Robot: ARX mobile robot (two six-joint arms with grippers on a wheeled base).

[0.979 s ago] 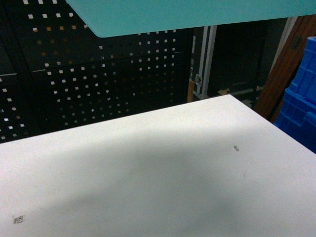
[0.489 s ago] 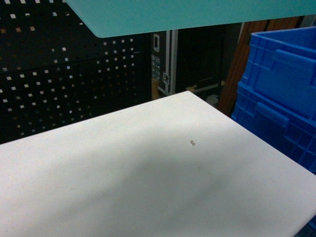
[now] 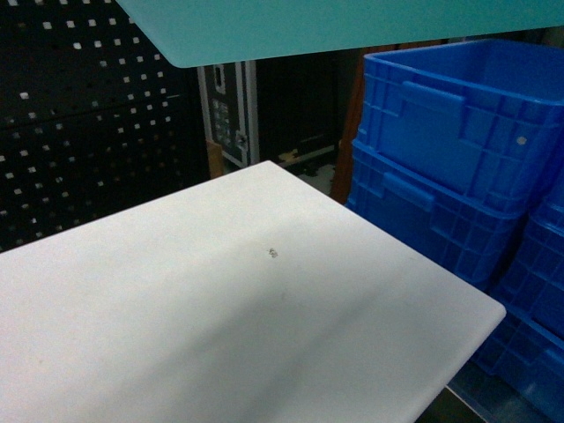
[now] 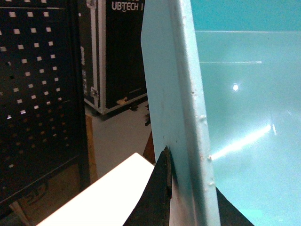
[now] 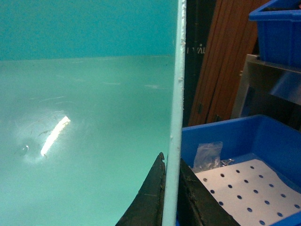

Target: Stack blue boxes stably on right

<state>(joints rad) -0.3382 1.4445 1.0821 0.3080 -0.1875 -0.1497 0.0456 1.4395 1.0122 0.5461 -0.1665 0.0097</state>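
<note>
Above the white tabletop (image 3: 220,308), a light turquoise box (image 3: 335,26) hangs high in the head view, only its flat underside showing along the top edge. Both grippers hold it by opposite walls. The left gripper (image 4: 181,188) is closed onto one wall, a dark finger on the outside and another on the inside, with the out-turned rim standing upright through the left wrist view. The right gripper (image 5: 171,188) pinches the opposite wall the same way, its two black fingers pressed against either face of the thin plastic. The smooth turquoise inside of the box fills much of both wrist views and shows bright reflections of lamps.

To the right of the tabletop stand blue ribbed crates (image 3: 441,150), one stacked on another, with more just beside them at the right edge. Behind the tabletop is a black perforated panel (image 3: 88,115) and a black equipment case (image 4: 117,47) with metal edging.
</note>
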